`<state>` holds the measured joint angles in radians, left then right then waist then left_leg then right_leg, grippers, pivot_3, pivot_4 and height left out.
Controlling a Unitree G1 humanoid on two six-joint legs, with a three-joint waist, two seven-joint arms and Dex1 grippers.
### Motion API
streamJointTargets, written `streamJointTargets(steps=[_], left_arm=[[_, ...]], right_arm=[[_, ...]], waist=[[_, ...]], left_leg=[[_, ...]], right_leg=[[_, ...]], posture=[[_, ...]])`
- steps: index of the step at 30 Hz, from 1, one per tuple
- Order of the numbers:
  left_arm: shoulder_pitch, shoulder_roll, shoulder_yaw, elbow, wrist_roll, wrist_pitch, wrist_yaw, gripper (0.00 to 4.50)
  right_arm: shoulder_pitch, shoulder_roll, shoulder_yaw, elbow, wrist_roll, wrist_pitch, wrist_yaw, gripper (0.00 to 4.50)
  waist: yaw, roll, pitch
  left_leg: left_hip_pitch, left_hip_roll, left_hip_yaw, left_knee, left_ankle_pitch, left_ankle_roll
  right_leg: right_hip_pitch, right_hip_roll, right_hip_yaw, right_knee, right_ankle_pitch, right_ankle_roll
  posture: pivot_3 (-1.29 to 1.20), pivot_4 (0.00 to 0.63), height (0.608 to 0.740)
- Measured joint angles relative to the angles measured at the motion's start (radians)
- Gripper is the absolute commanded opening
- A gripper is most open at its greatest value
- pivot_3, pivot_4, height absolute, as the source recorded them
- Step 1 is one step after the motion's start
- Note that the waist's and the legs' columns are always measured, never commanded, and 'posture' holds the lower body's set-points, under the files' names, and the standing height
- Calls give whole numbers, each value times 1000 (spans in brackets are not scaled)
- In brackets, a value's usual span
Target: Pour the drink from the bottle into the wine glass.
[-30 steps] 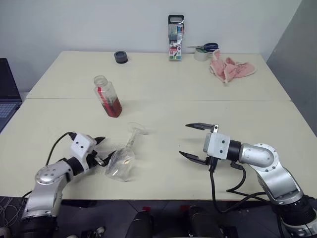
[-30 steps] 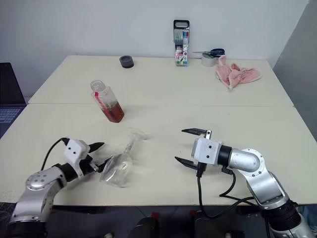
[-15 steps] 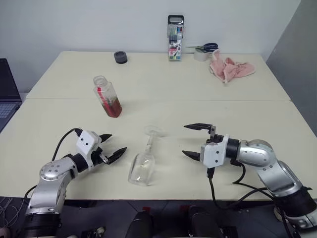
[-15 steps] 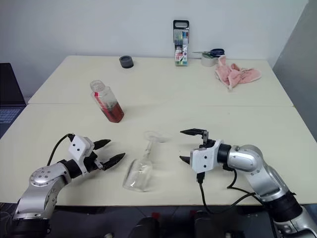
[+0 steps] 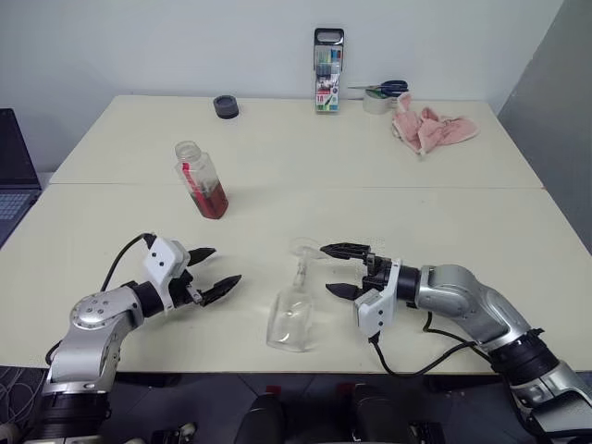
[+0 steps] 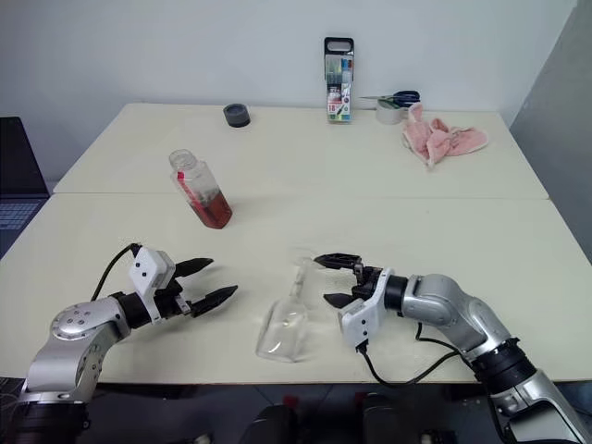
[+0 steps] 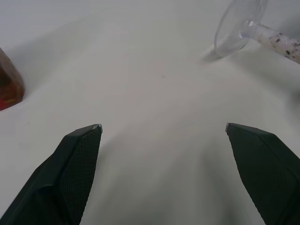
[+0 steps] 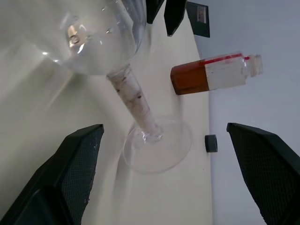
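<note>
Before me stand two cream tables (image 5: 370, 157) pushed together along a seam, backed by a plain white wall (image 5: 185, 46), with a grey panel (image 5: 555, 102) at far right and a laptop (image 5: 14, 176) at left.

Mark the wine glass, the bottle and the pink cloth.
wine glass (image 5: 290, 321): left eye view, on the bowl.
bottle (image 5: 202, 179): left eye view, on the body.
pink cloth (image 6: 442, 138): right eye view, on its middle folds.

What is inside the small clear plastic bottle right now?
The small clear plastic bottle holds dark reddish-brown drink in its lower part; the upper part looks empty. Its red-and-white label strip covers a narrow band of the contents.
</note>
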<state>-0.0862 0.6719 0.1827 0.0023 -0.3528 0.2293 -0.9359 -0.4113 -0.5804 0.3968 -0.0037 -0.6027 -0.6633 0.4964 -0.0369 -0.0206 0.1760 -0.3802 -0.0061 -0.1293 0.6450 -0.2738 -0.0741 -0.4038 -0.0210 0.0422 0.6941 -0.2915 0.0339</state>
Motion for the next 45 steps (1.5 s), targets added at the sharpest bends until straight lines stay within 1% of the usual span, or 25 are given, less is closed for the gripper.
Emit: streamJointTargets(steps=[4,9,13,19,21,23,26,32,33,35,38,41,43,45], left_arm=[[-13,0,-6,0,0,3,-19,4500],[-35,0,-27,0,-1,9,-38,4500],[-42,-1,-41,-2,-1,18,-38,4500],[-42,-8,-49,-5,-1,24,-38,4500],[-43,-8,-49,-5,-1,24,-38,4500],[-44,-8,-49,-5,-1,24,-38,4500],[-47,-8,-50,-5,0,24,-38,4500],[-50,-13,-64,-5,0,23,-36,4500],[-51,-13,-65,-5,1,23,-35,4500],[-53,-14,-65,-6,1,23,-35,4500],[-53,-14,-66,-9,1,25,-34,4500],[-46,-14,-66,-16,0,29,-34,4500],[-36,-13,-64,-29,-1,37,-33,4500],[-35,-12,-64,-35,-1,47,-32,4500]], right_arm=[[-18,41,26,47,-95,-10,-72,4484],[-72,63,53,124,-195,-18,-159,4484],[-96,70,66,170,-245,-27,-217,4484],[-101,75,93,185,-281,-31,-263,4484],[-100,78,103,185,-286,-36,-271,4111],[-99,78,115,185,-289,-37,-277,3612],[-96,89,129,186,-289,-34,-278,2489],[-96,117,144,206,-287,-6,-270,388],[-103,120,136,203,-277,-1,-273,233],[-107,119,135,204,-266,2,-261,217],[-93,118,124,194,-185,15,-219,216],[-49,132,102,153,6,55,-118,215],[-21,175,81,100,198,168,-16,214],[-19,231,49,55,351,302,57,214]], waist=[[-1,0,0],[-2,0,0],[-3,0,0],[-5,-1,0],[-5,-1,-1],[-5,-1,-1],[-6,-1,-1],[-9,-1,-1],[-11,-2,-1],[-12,-2,-1],[-12,-2,-1],[-14,-2,-1],[-16,-2,-1],[-20,-2,-1]], left_leg=[[0,0,0,0,0,0],[0,0,1,0,0,0],[0,0,1,0,0,0],[0,0,0,0,0,0],[0,0,0,0,0,0],[0,0,0,0,0,0],[0,0,0,0,0,0],[0,0,0,0,0,0],[1,0,0,0,0,0],[1,0,0,0,0,0],[1,0,0,0,0,0],[0,0,0,0,0,0],[0,1,-1,0,0,0],[1,1,-1,0,0,0]], right_leg=[[0,0,0,1,0,0],[0,0,1,1,0,0],[0,0,1,1,0,0],[0,0,1,1,0,0],[0,0,1,1,0,0],[0,0,1,1,0,0],[0,0,1,1,0,0],[0,0,1,2,0,0],[0,0,1,2,0,0],[0,0,0,2,0,0],[0,0,1,2,0,0],[0,0,1,2,0,0],[0,0,0,2,0,0],[0,1,0,2,0,0]], posture=[[0,150,740],[0,150,740],[0,150,740],[0,150,740],[0,150,740],[0,150,740],[0,150,740],[0,150,740],[0,150,740],[0,150,740],[0,150,740],[0,150,740],[0,150,740],[0,150,740]])
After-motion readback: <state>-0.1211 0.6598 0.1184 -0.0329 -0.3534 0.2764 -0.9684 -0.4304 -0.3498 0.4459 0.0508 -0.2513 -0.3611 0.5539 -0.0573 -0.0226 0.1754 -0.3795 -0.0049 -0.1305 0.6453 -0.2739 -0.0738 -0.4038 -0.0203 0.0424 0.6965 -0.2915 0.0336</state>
